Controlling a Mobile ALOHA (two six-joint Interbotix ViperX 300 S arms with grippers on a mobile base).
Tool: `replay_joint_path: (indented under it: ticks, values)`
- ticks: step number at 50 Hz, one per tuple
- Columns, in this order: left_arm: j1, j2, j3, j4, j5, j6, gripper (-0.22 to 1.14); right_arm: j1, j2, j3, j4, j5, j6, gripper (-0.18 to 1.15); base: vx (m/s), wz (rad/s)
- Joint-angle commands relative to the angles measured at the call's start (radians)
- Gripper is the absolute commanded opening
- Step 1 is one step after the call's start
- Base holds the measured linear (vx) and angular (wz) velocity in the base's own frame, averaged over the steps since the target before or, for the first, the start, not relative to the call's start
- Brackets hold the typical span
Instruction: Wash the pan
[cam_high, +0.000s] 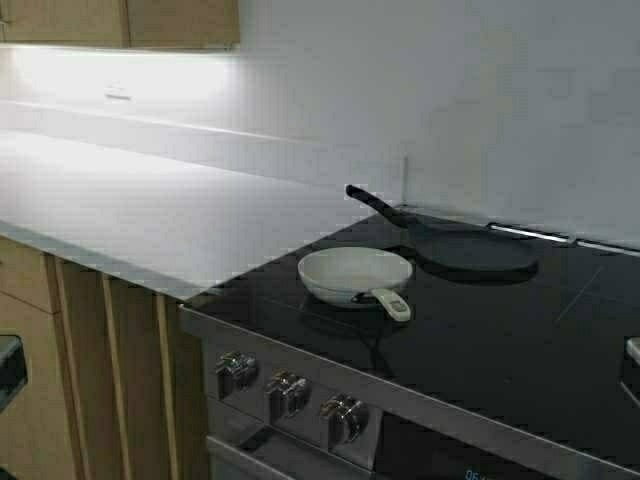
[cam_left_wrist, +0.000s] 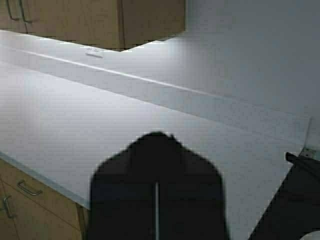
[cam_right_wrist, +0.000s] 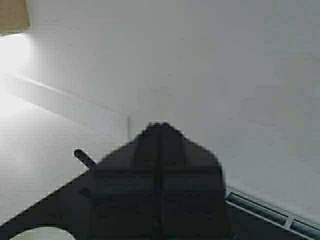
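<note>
The pan (cam_high: 352, 272), small, round and cream-white, sits on the black cooktop (cam_high: 480, 340) near its left front, with its short pale handle (cam_high: 392, 303) pointing toward the front right. A sliver of its rim shows in the right wrist view (cam_right_wrist: 42, 233) and in the left wrist view (cam_left_wrist: 312, 236). My left gripper (cam_left_wrist: 157, 135) is shut and empty above the white worktop, to the left of the pan. My right gripper (cam_right_wrist: 160, 125) is shut and empty above the cooktop. Neither arm shows in the high view.
A larger flat black pan (cam_high: 470, 250) with a long black handle (cam_high: 375, 203) lies behind the white pan. A white worktop (cam_high: 150, 210) runs left of the stove. Stove knobs (cam_high: 288, 392) line the front panel. Wooden cabinets (cam_high: 120, 20) hang above at the left.
</note>
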Motion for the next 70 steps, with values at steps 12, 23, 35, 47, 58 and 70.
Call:
replay_joint_path:
  ticks: [12,23,35,47,58,70]
  values:
    - [0.002,-0.009,0.005,0.006,0.037,-0.106,0.67,0.006,0.015,0.005,0.002,0.009,0.005,0.07,0.0,0.0]
    - [-0.11,0.071,-0.015,0.014,0.089,-0.236,0.93,0.006,0.015,0.003,0.002,0.021,0.009,0.07,0.0,0.0]
    - [-0.27,0.233,-0.006,0.003,-0.017,-0.356,0.93,0.008,0.015,0.005,0.002,0.021,0.012,0.07,0.0,0.0]
    - [-0.307,0.437,0.018,0.046,-0.245,-0.561,0.93,0.006,0.015,0.009,0.003,0.023,0.014,0.07,0.0,0.0]
    - [-0.371,0.69,-0.003,0.084,-0.443,-0.684,0.93,0.008,0.015,0.011,0.003,0.023,0.014,0.07,0.0,0.0]
    - [-0.471,1.035,-0.106,0.117,-0.655,-0.816,0.93,0.008,0.017,0.015,0.003,0.023,0.012,0.07,0.0,0.0]
